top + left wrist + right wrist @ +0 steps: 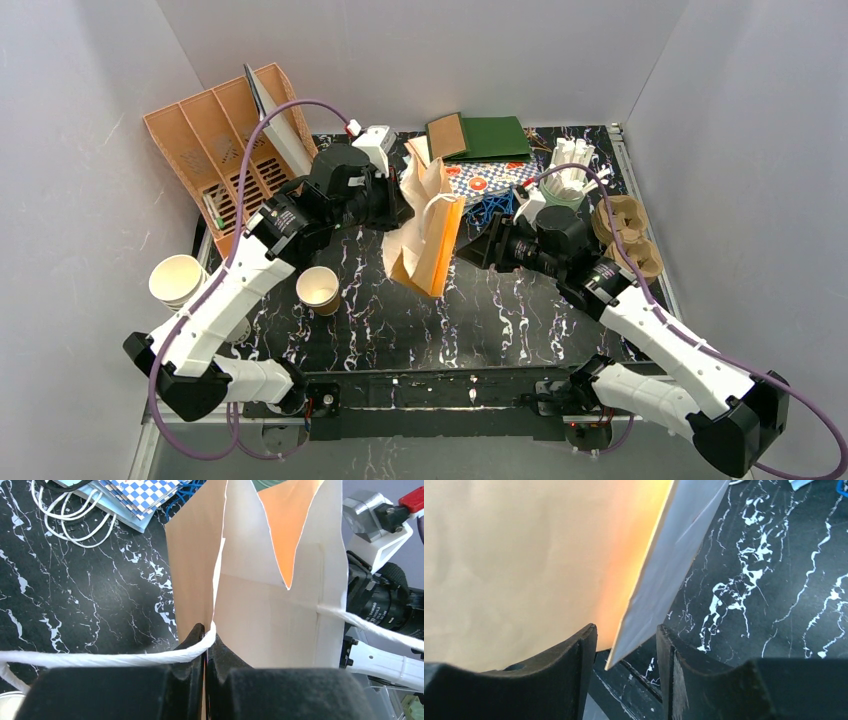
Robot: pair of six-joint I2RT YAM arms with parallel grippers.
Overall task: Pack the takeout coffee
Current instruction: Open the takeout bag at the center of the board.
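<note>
One takeout coffee cup (318, 290), small, tan and without a lid, stands upright on the black marbled table (500, 310), left of centre. A tan paper bag (430, 240) is held up mid-table, its mouth tilted. My left gripper (206, 635) is shut on the bag's rim (265, 610), and the white twisted handle (100, 657) runs across its fingers. My right gripper (626, 640) is open at the bag's other side. A pale panel edge of the bag (674, 555) hangs between its fingers without touching them. From above, the left gripper (408, 205) and the right gripper (462, 255) flank the bag.
A tall stack of cream cups (178, 280) stands at the left edge. A brown slotted organiser (225, 150) fills the back left. Green folders (480, 135), a checkered sheet (480, 180) and a blue cord (490, 208) lie behind the bag. Brown pulp cup carriers (625, 235) sit at right.
</note>
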